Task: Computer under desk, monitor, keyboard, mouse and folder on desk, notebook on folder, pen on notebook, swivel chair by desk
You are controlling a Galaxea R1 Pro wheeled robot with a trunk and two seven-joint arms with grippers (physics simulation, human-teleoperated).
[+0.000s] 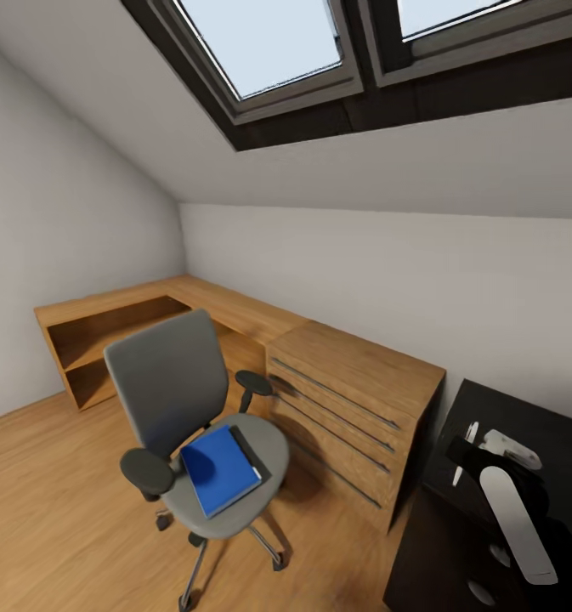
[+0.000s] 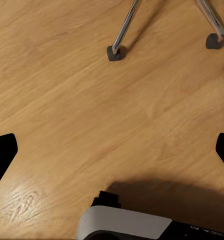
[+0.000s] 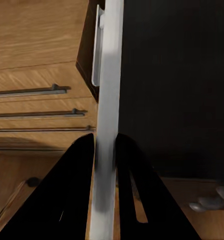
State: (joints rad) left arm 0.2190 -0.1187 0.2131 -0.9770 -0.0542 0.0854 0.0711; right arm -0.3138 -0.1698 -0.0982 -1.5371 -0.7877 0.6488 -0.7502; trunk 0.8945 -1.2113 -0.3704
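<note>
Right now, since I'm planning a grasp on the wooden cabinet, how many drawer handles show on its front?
4 on the wooden cabinet, stacked: top handle, two middle handles, bottom handle. The swivel chair may hide their far ends.

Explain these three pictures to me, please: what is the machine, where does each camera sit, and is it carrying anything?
It is a simulated wheeled robot with two arms, each ending in a two-fingered pincer. The big picture comes from its head camera, looking into an attic bedroom. There a grey swivel chair carries a blue folder on its seat, beside a wooden drawer cabinet. The black desk is at the lower right. The other two pictures come from cameras near each wrist. The left pincer is open over the wooden floor, near the chair's legs. The right pincer is shut on a slim white pen with a clip.
</note>
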